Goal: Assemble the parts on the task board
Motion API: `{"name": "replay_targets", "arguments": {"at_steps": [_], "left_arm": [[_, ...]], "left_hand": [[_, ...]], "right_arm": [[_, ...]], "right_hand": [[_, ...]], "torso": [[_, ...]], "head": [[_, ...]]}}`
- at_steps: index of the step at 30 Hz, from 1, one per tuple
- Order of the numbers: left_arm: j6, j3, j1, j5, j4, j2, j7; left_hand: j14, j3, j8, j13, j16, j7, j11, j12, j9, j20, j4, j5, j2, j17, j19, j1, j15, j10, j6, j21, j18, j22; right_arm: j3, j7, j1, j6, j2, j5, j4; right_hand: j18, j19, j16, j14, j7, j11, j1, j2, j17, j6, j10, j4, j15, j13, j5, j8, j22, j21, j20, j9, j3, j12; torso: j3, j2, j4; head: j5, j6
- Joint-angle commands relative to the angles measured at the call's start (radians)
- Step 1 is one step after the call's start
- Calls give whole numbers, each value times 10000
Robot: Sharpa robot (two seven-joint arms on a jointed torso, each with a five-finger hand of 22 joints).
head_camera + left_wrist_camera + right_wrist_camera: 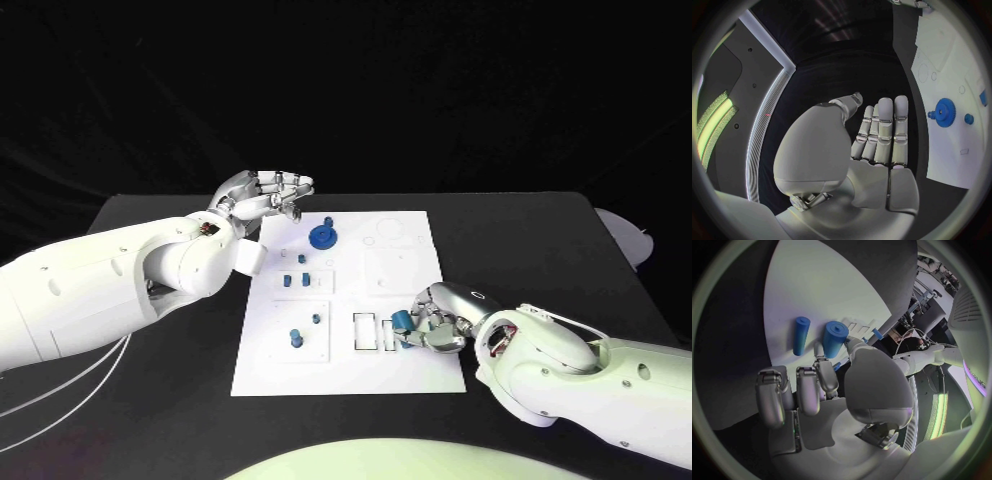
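The white task board (411, 375) lies mid-table. My right hand (444, 318) hovers at its right edge by the rectangular slots, pinching a blue cylinder (400, 320) between thumb and finger. In the right wrist view that cylinder (834, 338) sticks out from the right hand (823, 385), and a second blue cylinder (801, 335) lies on the board beside it. My left hand (268, 194) is raised over the board's far left corner, fingers extended and holding nothing. A blue gear (325, 237) sits on the board just right of it, seen as the gear (944, 112) past the left hand (876, 137).
Small blue pieces (297, 280) stand on the board's left half, with more pieces (297, 340) nearer me. A small blue peg (969, 119) sits next to the gear. A pale object (629, 236) lies at the table's far right edge. White cables (72, 385) hang at the left.
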Motion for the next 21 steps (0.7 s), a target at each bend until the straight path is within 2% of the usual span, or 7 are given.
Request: {"name": "replay_targets", "arguments": {"at_steps": [1, 6, 10, 11, 13, 21], "left_arm": [[169, 7, 9, -33, 30, 22, 33], [172, 7, 9, -33, 30, 34, 27], [173, 7, 9, -33, 32, 40, 24], [172, 7, 9, -33, 32, 42, 23], [172, 7, 9, -33, 30, 43, 21], [176, 7, 9, -33, 21, 61, 18]], "left_hand": [[-62, 24, 37, -11, -11, 73, -22, 59, -9, 12, 28, 53, -37, -9, 31, -29, -5, -54, -8, -53, 146, -11], [-66, 20, 43, -14, -7, 72, -22, 66, -9, 14, 31, 54, -37, -17, 31, -34, -4, -69, -12, -61, 146, -14], [-66, 20, 43, -14, -7, 72, -22, 66, -9, 14, 31, 54, -37, -17, 31, -34, -4, -69, -12, -61, 146, -14], [-66, 20, 43, -14, -7, 72, -22, 66, -9, 14, 31, 54, -37, -17, 31, -34, -4, -69, -12, -61, 146, -14], [-66, 20, 43, -14, -7, 72, -22, 66, -9, 14, 31, 54, -37, -17, 31, -34, -4, -69, -12, -61, 146, -14], [-66, 20, 43, -14, -7, 72, -22, 66, -9, 14, 31, 54, -37, -17, 31, -34, -4, -69, -12, -61, 146, -14]], "right_arm": [[-82, -366, -88, 618, 59, 419, -97], [-83, -451, -90, 494, 71, 971, -131], [-83, -451, -89, 154, 17, 1573, -77], [-82, -443, -84, 32, -13, 1781, -40], [-80, -427, -63, -136, -55, 2087, 23], [-51, -290, 259, -815, -208, 3287, 401]], "right_hand": [[-127, 1013, 46, 702, -47, -47, 165, 34, 621, -8, -17, -40, -63, -8, 80, 61, 2612, -9, -74, -16, 11, -9], [-124, 1006, 49, 702, -56, -54, 303, 54, 627, 14, -17, -32, -70, 10, 434, 82, 2608, -22, -81, -40, 21, -26], [-125, 1009, 51, 704, -70, -67, 376, 85, 633, 45, 7, -31, -80, 48, 650, 101, 2610, -17, -88, -52, 47, -3], [-128, 1016, 51, 704, -86, -81, 439, 119, 633, 69, 35, -38, -93, 86, 900, 113, 2615, -3, -96, -58, 91, 28], [-127, 1013, 46, 701, -94, -91, 470, 117, 620, 89, 53, -35, -100, 111, 1050, 125, 2613, -10, -103, -67, 103, 44], [-131, 1022, 52, 705, -115, -108, 494, 132, 636, 141, 100, -29, -112, 175, 1223, 151, 2619, 7, -114, -77, 124, 96]], "torso": [[1, -3, 5], [-1, -11, 13], [7, 0, 11], [6, -1, 16], [10, 1, 17], [13, 5, 23]], "head": [[-14, 10], [-36, 13], [-30, 37], [-36, 41], [-31, 45], [-33, 38]]}}
